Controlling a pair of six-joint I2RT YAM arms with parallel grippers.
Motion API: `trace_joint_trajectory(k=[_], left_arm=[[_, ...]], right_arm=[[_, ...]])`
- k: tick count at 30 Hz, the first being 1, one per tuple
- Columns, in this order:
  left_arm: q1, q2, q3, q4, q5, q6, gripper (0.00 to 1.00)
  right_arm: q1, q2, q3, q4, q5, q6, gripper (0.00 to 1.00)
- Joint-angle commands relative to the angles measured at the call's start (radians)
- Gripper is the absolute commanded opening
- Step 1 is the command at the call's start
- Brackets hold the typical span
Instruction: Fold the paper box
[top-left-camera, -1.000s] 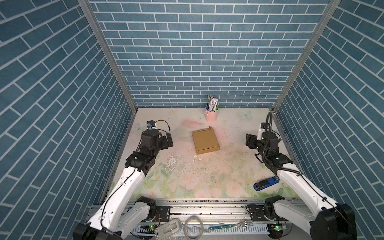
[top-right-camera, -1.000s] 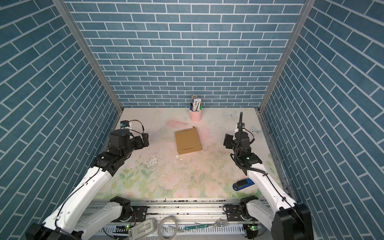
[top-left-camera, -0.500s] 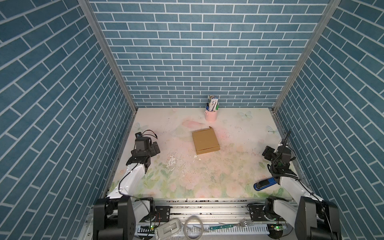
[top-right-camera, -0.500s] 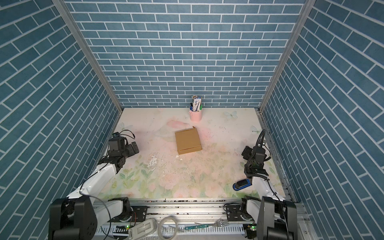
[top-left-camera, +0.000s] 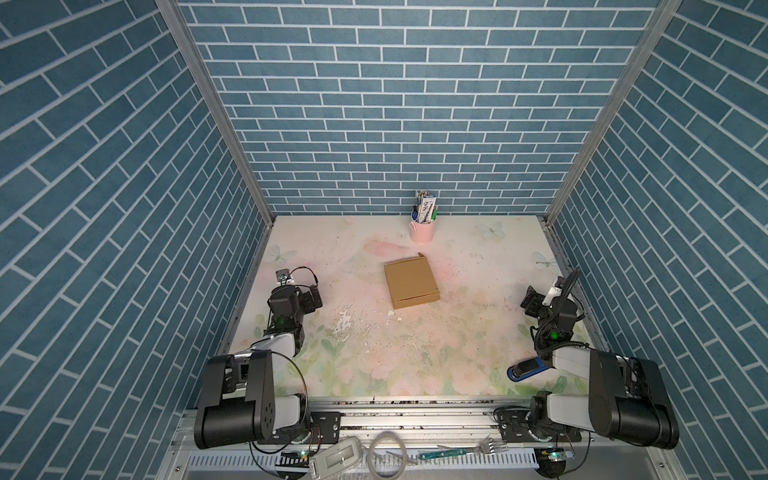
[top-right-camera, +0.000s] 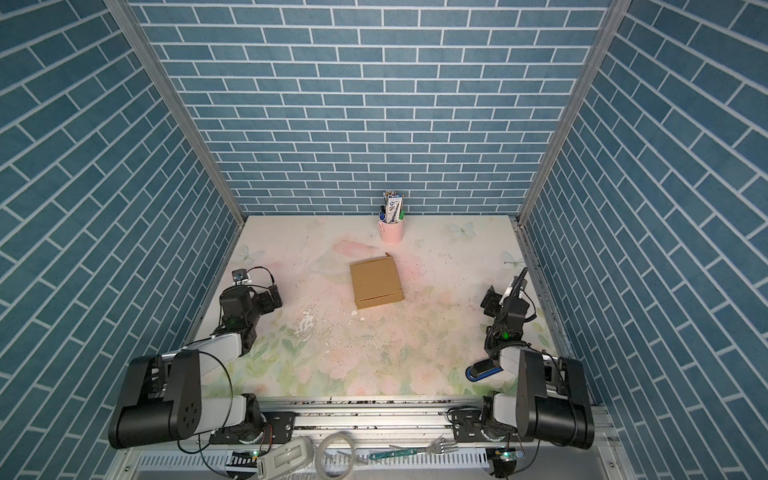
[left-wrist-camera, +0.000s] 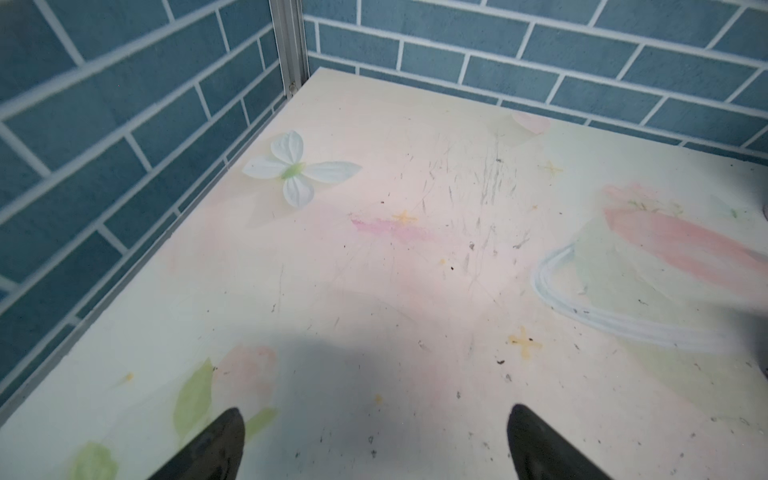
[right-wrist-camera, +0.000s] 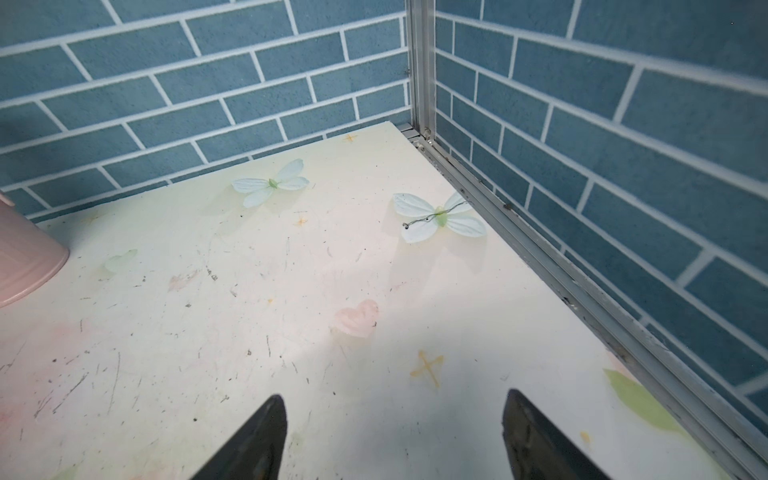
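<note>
Evidently, both the left pincer (left-wrist-camera: 374, 409) and the right pincer (right-wrist-camera: 395, 395) are held released and empty at the side edges of the tabletop (top-left-camera: 457, 332), well apart from the closed paper box (top-left-camera: 409, 280) lying centrally, so the folding is judged complete.

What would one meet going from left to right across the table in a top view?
left gripper → paper box → right gripper. The pink cup stands behind the box and overlaps it sideways, so it is left out.
</note>
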Motion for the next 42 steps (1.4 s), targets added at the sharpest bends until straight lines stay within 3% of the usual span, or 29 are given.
trace_joint_trajectory(k=[1, 3, 6, 7, 8, 11, 14, 16, 42], left_arm=[[-0.125, 0.033, 0.033, 0.097, -0.079, 0.164, 1.00], [-0.193, 0.101, 0.000, 0.241, -0.087, 0.268, 1.00], [-0.180, 0.205, -0.091, 0.516, -0.142, 0.242, 0.99], [-0.179, 0.205, -0.070, 0.471, -0.141, 0.237, 1.00], [-0.177, 0.177, -0.031, 0.355, -0.116, 0.239, 1.00], [-0.123, 0.186, 0.023, 0.249, -0.051, 0.195, 0.99], [-0.123, 0.191, 0.018, 0.266, -0.049, 0.195, 1.00], [-0.122, 0.192, 0.019, 0.270, -0.047, 0.195, 1.00], [-0.121, 0.195, 0.013, 0.287, -0.049, 0.195, 1.00]], right_arm=[[0.000, 0.080, 0.003, 0.161, -0.039, -0.050, 0.82], [0.001, 0.090, 0.003, 0.169, -0.041, -0.050, 0.82], [0.000, 0.161, -0.012, 0.260, -0.043, -0.051, 0.82], [0.000, 0.192, -0.019, 0.323, -0.059, -0.047, 0.82], [0.000, 0.169, -0.014, 0.276, -0.052, -0.049, 0.83], [0.003, 0.166, 0.035, 0.187, -0.090, -0.068, 0.82], [0.022, 0.164, 0.138, -0.015, -0.128, -0.110, 0.99], [0.069, 0.169, 0.165, -0.060, -0.072, -0.146, 0.99], [0.069, 0.166, 0.157, -0.048, -0.078, -0.146, 0.99]])
